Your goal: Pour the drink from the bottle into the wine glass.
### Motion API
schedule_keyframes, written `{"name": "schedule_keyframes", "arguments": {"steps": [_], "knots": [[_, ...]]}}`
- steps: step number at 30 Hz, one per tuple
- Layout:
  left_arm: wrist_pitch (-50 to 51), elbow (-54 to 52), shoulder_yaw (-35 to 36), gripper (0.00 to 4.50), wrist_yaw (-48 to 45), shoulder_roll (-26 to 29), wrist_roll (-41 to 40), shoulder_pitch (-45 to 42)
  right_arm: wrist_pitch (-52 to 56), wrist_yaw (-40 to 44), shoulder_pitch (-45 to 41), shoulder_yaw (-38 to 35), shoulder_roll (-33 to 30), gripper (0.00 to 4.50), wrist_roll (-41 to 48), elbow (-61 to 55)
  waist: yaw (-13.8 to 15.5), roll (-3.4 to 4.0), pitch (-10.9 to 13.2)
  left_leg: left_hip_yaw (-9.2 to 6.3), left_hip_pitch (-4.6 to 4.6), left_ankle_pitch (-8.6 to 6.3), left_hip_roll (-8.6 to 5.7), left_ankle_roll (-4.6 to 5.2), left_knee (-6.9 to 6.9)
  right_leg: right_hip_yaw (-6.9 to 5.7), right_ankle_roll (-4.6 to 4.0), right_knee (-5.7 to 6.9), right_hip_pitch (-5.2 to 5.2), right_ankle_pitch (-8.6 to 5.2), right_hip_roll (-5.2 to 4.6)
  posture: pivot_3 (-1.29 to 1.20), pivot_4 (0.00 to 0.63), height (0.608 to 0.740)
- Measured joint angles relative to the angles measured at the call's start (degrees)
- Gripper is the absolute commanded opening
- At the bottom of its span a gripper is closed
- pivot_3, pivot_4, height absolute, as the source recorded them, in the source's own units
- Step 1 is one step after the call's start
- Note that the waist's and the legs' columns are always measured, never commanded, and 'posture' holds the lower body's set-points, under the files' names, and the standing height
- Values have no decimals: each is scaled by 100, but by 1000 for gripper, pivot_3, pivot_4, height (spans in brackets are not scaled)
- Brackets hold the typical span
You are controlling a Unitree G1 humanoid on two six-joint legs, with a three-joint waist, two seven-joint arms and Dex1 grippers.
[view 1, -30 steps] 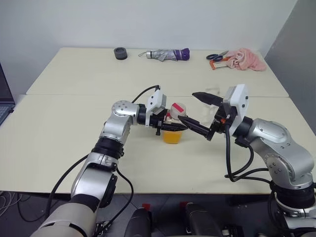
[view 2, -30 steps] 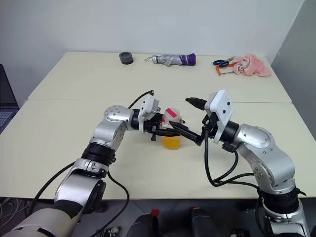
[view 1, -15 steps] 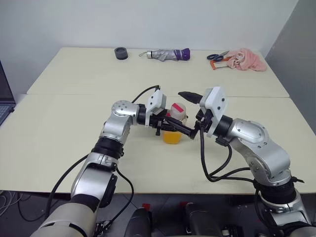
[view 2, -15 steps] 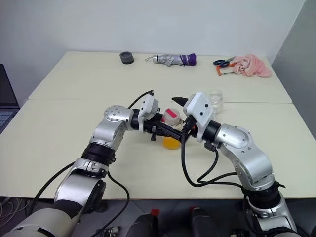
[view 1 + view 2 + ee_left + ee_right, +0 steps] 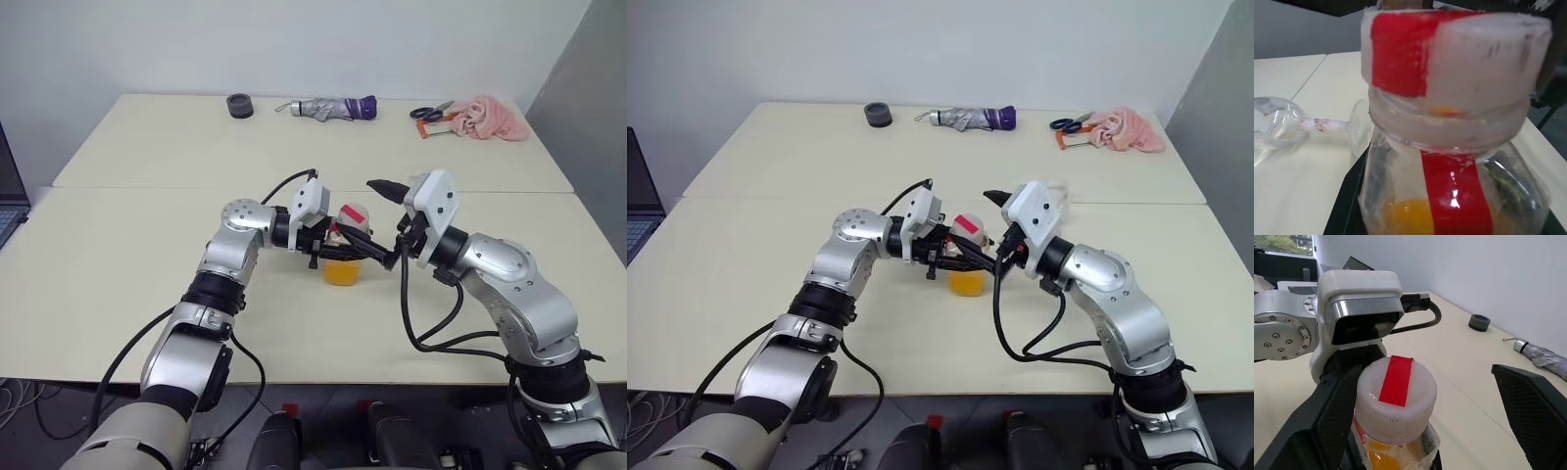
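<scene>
1. The bottle (image 5: 345, 247) stands upright on the bench (image 5: 147, 274), in the near middle of it. The left hand (image 5: 328, 243) is clamped on the bottle's body, just below the neck.
2. The cap (image 5: 1395, 399) is still on: white, wide and flat, with a red strip across its top. It sits between the two widely spread fingers (image 5: 1334, 416) of the right hand (image 5: 384, 223), which grips nothing.
3. The drink (image 5: 342, 271) fills only the bottom part of the bottle, so it looks light. The clear plastic wall probably dents under a hard squeeze; the stiffer neck and cap seem the better places to grip.
4. The cap's smooth side could slip, so the right hand should close squarely across its width before twisting.
5. The wine glass (image 5: 1283, 125) lies on its side on the bench beyond the bottle, on the far side from the left hand. Thin-stemmed and fragile, it could roll at a knock.
</scene>
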Motion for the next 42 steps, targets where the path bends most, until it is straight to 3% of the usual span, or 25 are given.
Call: {"name": "schedule_keyframes", "arguments": {"steps": [27, 42], "knots": [[4, -4, 0, 1713, 0, 21, 5, 1, 87, 230, 208, -210, -217, 4500, 299, -61, 3, 0, 0, 0, 0, 0, 0, 0, 0, 0, 0, 0, 0, 0, 0, 0, 150, 740], [3, -6, 0, 1713, 3, 22, 5, 1, 517, 476, 291, -263, -461, 4500, 940, -409, 6, 0, 0, -1, -1, 0, 0, 0, 0, -1, 0, 0, 0, 0, 0, 0, 150, 740]]}}
